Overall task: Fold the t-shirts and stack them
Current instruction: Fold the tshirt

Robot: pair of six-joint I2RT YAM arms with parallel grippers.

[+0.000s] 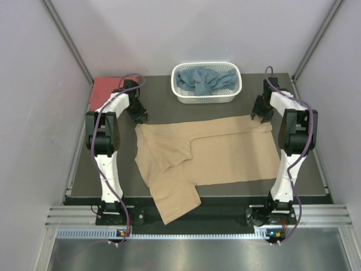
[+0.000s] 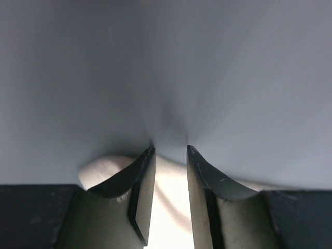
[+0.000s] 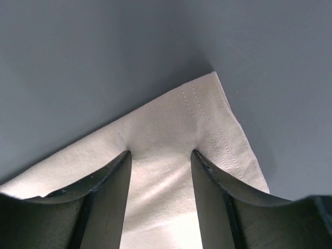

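Tan cloth t-shirt (image 1: 225, 149) lies spread, one end over tabletop's near edge | left pincer (image 1: 141, 119) narrow, right pincer (image 1: 257, 117) wider, each astride a far-edge corner, unclamped | left likely just letting go of the cloth

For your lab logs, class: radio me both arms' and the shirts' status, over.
Right jaws open astride tan t-shirt corner; left jaws on its other far corner, grip unclear; blue t-shirt in basket; nothing blocking.

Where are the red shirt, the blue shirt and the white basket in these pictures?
red shirt (image 1: 104, 89): top view, its flat middle.
blue shirt (image 1: 198, 79): top view, its crumpled middle.
white basket (image 1: 206, 99): top view, its near wall.
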